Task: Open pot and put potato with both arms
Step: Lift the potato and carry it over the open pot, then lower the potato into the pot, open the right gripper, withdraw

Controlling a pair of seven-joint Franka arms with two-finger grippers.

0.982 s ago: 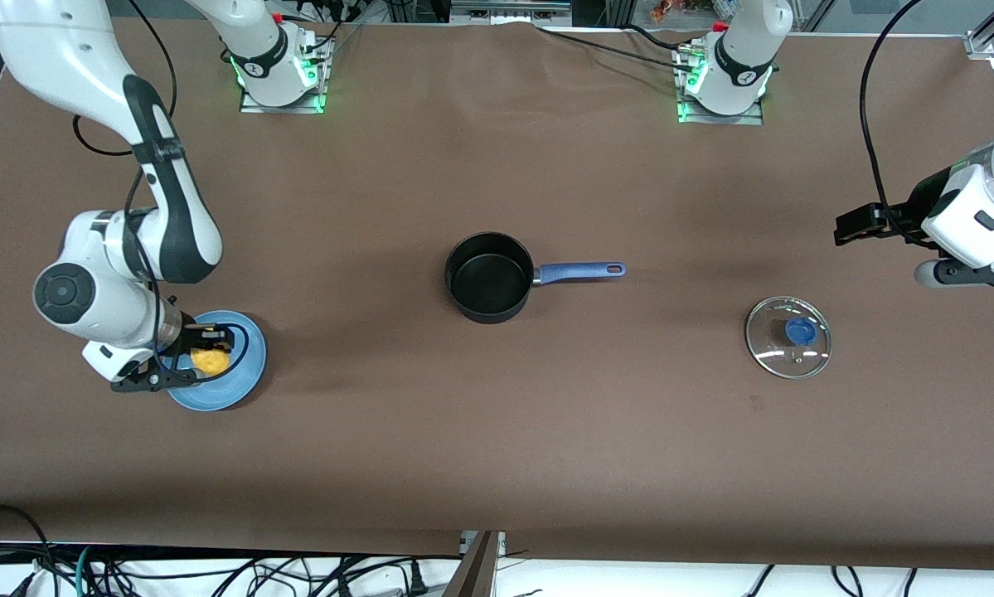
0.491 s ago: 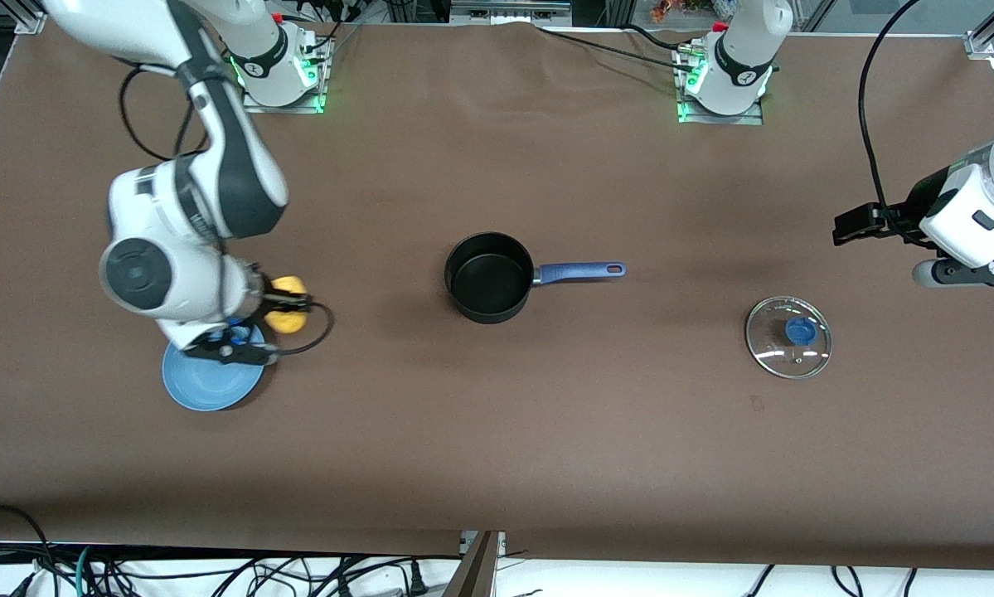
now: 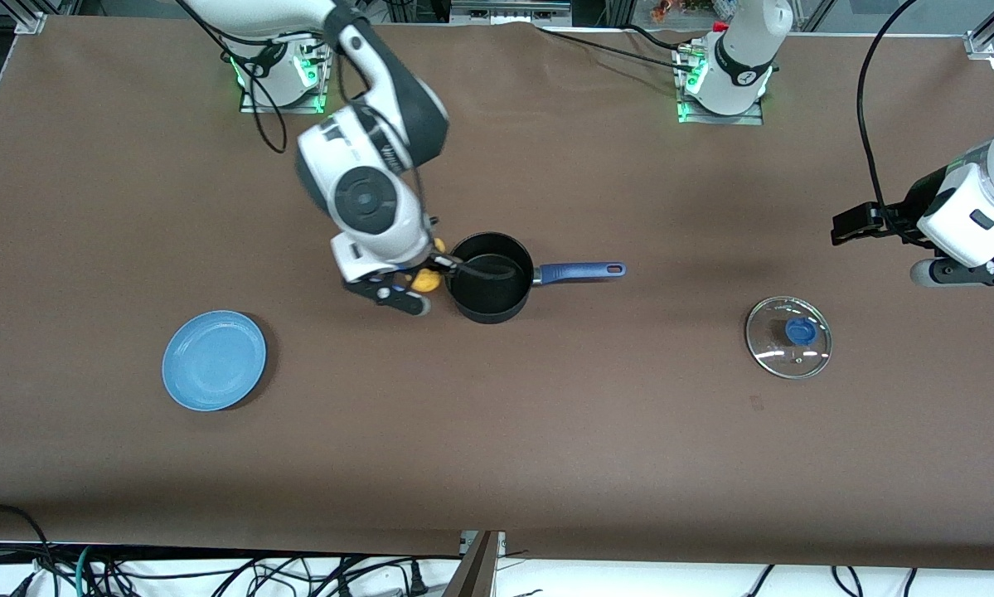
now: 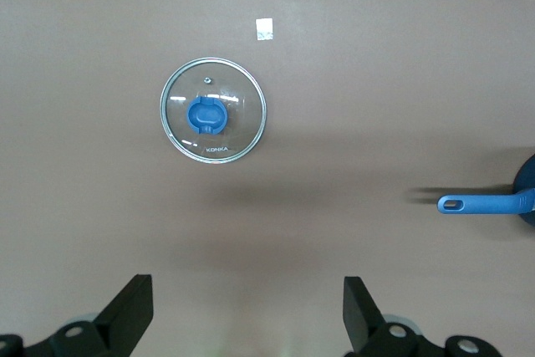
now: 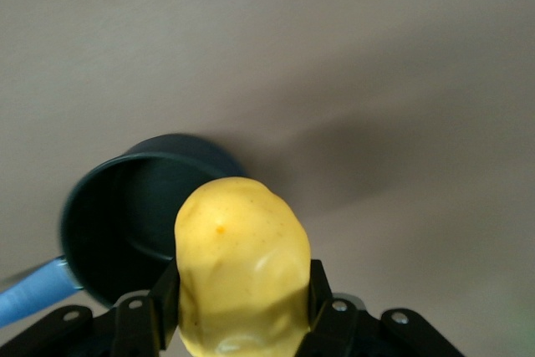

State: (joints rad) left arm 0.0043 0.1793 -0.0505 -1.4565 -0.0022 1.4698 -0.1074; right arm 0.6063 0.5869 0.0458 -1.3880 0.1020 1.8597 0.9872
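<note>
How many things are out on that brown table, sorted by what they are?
Pots: 1, the pot, open
Lids: 1, the glass lid, lying on the table
Plates: 1, the blue plate
Potatoes: 1, the potato, held in the right gripper beside the pot
Total: 4
The left gripper waits open above the table near the lid.

The pot (image 3: 490,277) sits mid-table, its handle (image 3: 579,270) pointing toward the left arm's end. The lid (image 3: 787,337) lies well apart from the pot toward that end, nearer the front camera. The plate (image 3: 214,360) lies toward the right arm's end. The potato (image 3: 427,279) hangs just beside the pot's rim.
</note>
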